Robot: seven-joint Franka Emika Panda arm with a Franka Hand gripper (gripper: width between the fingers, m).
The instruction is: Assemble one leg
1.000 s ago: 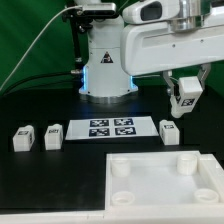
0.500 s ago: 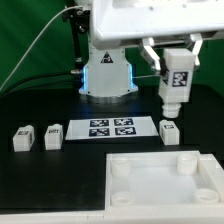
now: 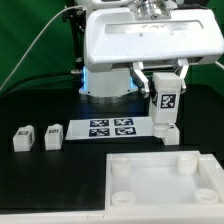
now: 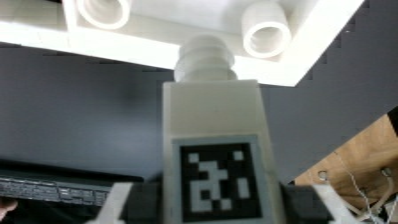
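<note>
My gripper is shut on a leg, a white block with its tag facing the exterior camera. It hangs tilted above the table, just behind the far edge of the large white square piece. In the wrist view the gripper holds the leg between both fingers, its peg end pointing toward a corner socket of the square piece. Two more legs lie at the exterior view's left. The held leg's lower end hides the spot right of the marker board.
The marker board lies flat at the table's middle. The arm's base stands behind it. The square piece has round sockets at its corners and fills the front right.
The gripper, with the leg in it, has come a little toward the exterior view's left, closer to the square piece. The other parts have not moved.
</note>
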